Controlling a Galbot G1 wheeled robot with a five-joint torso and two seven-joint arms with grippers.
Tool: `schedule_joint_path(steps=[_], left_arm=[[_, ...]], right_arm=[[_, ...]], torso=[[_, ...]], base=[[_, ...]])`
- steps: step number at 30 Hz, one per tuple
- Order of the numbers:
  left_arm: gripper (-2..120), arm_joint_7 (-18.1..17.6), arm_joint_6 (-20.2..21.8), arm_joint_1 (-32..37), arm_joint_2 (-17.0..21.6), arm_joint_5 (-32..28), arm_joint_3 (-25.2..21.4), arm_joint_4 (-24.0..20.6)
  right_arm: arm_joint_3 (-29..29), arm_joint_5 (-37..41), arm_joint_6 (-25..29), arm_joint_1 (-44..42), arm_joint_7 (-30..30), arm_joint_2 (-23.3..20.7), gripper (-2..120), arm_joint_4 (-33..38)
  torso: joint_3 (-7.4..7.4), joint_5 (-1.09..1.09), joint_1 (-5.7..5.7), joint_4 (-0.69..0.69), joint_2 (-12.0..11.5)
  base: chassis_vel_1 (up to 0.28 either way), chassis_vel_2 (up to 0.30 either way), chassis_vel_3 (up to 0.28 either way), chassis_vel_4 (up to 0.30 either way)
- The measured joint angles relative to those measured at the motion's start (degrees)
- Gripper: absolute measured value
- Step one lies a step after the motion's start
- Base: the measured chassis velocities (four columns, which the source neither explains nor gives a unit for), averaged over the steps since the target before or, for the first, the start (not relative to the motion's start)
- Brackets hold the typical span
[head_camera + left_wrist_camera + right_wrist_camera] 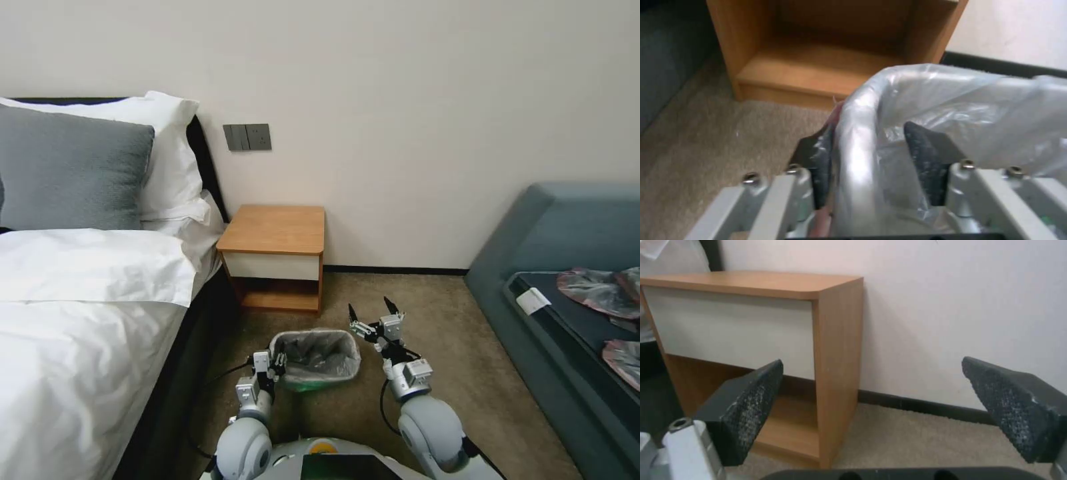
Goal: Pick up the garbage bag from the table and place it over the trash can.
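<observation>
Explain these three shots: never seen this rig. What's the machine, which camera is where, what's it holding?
It is a wheeled robot with two arms. The wide picture comes from its head camera, looking down; the other two come from cameras on each wrist.

On the carpet before the table stands the trash can, already lined with the garbage bag. The left end effector straddles the can's bag-covered rim, one finger outside and one inside, not closed tight. The right end effector hangs open in the air beside the can, holding nothing. Similar bags lie on the sofa to the right.

The trash can (315, 359) stands before the table (275, 257), bed (87, 293) left, sofa (567, 300) right
</observation>
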Motion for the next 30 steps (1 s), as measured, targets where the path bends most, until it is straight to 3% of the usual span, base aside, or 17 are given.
schedule_joint_path(steps=[4, 13, 18, 23, 28, 30], left_arm=[[64, 0.1, 0.0, -0.3, 0.3, -0.5, -0.6, -0.3], [97, 0.2, 0.1, 0.1, 0.5, -0.6, -1.2, -1.0], [99, 0.2, -0.1, 0.6, 0.4, -0.6, -1.8, -2.0], [100, 2.0, -2.0, 2.0, 0.4, -0.4, -5.2, -4.5], [100, 4.5, -4.7, 3.0, 1.0, 1.1, -11.1, -7.6], [100, 6.4, -7.9, 3.1, 1.5, 3.8, -12.8, -8.4]], right_arm=[[-0.3, -0.1, 0.0, 0.3, 0.1, 0.1, 100, -0.4], [0.0, 0.0, 0.0, 0.5, 0.2, 0.0, 100, -0.4], [0.3, 0.1, -0.1, 0.3, 0.4, -0.2, 100, 0.1], [2.1, 0.5, 0.2, -1.4, 0.5, 0.4, 100, 1.3], [6.8, 0.4, 5.7, -6.5, -3.1, 2.8, 100, 1.3], [8.8, 1.1, 9.6, -9.4, -5.4, 4.2, 100, 0.7]], torso=[[0.0, 0.0, 0.0, 0.0, 0.0], [0.0, 0.0, 0.0, 0.0, 0.0], [0.0, 0.0, 0.0, 0.0, 0.0], [0.0, 0.0, 0.0, 0.01, 0.0], [0.0, 0.0, 0.0, -0.01, 0.0], [0.0, -0.01, 0.0, -0.01, 0.0]], base=[[0.0, 0.0, 0.0, 0.0], [0.0, 0.0, 0.0, 0.0], [0.0, 0.0, 0.0, 0.0], [0.0, 0.0, 0.0, 0.0], [0.0, 0.0, 0.0, 0.0], [0.0, 0.0, 0.0, 0.0]])
